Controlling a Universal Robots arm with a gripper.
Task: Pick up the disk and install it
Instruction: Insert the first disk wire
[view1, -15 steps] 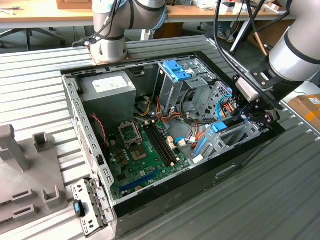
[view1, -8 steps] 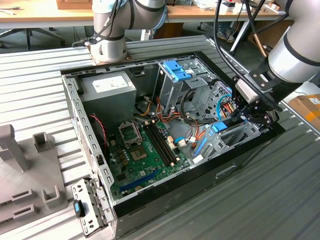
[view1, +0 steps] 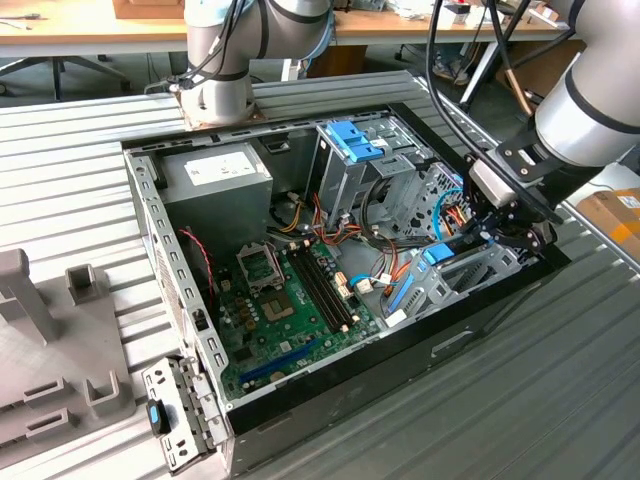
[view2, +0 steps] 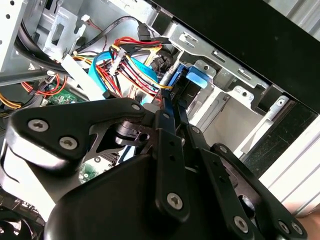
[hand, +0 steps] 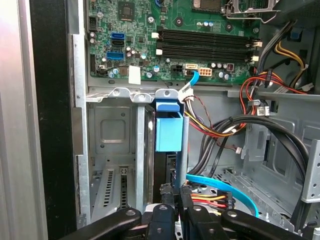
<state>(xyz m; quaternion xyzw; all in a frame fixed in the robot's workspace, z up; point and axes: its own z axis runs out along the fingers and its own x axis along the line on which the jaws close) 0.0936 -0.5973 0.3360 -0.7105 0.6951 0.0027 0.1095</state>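
Observation:
The disk (hand: 168, 127) stands on edge in the metal drive bay (hand: 112, 150) at the case's corner, its bright blue carrier frame end facing the motherboard. In the exterior view the disk's blue end (view1: 440, 254) shows in the bay on the exterior view's right. My gripper (hand: 173, 192) is low over the bay, its black fingers (hand: 165, 220) drawn together on the disk's near edge. In the second wrist view, the gripper (view2: 164, 107) pinches a thin blue rail that leads to the disk's blue tab (view2: 196, 77). The gripper (view1: 487, 232) hangs just inside the case's wall.
The green motherboard (view1: 290, 300) covers part of the case floor. A grey power-supply box (view1: 215, 172) sits at the back, beside a tall cage with a blue latch (view1: 350, 140). Cable bundles (hand: 235, 125) crowd next to the bay. A grey fixture (view1: 40, 330) lies outside the case.

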